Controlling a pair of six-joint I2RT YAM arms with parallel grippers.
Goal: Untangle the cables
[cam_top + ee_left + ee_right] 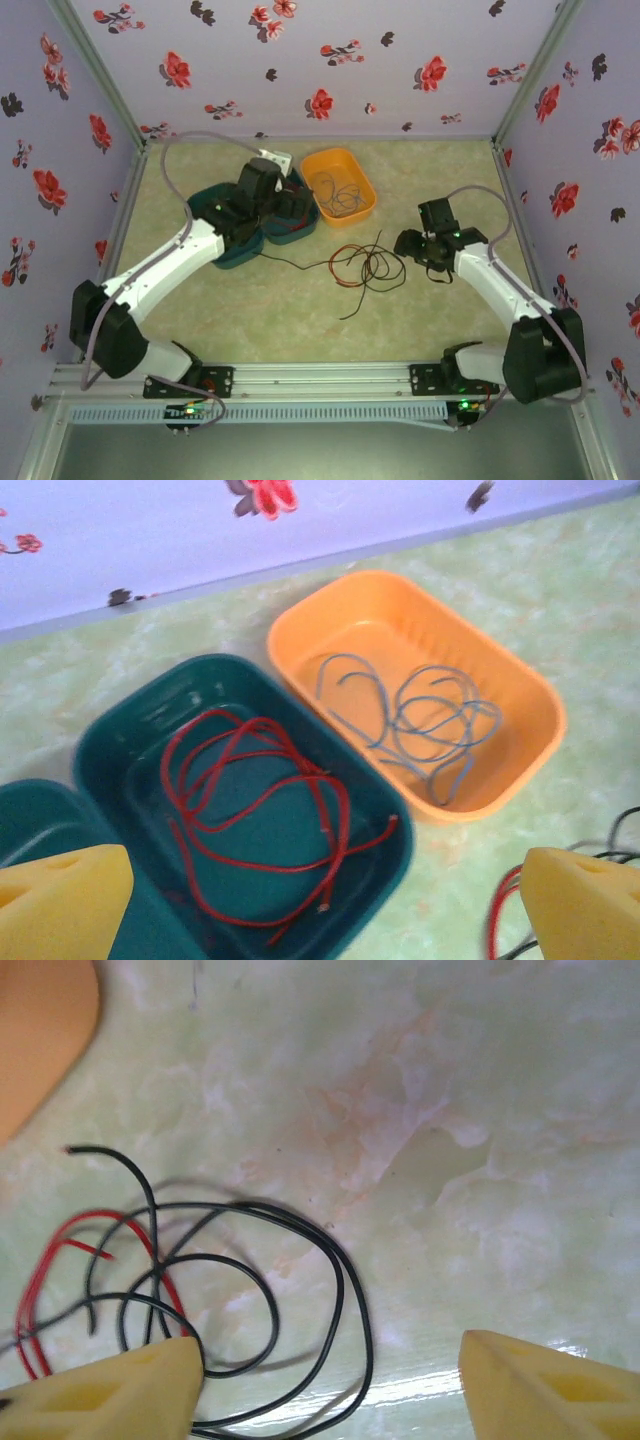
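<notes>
A loose tangle of red and black cables (365,265) lies on the table in the middle. Red cables (260,800) lie coiled inside a teal tray (235,675). Blue-grey cables (420,720) lie in the orange tray (520,695). My left gripper (320,910) hovers open above the teal tray's near end, its yellow fingertips (60,900) wide apart and nothing between them. My right gripper (325,1390) stands open low over the table at the right edge of the tangle. Black cable loops (330,1290) lie on the table between its fingers, ungripped, with a red strand (45,1260) further left.
A second teal tray (20,810) sits left of the first. The orange tray (338,185) stands at the back centre. Floral walls (320,60) close in the back and both sides. A metal rail (320,378) runs along the near edge. A black strand (300,262) trails towards the teal trays.
</notes>
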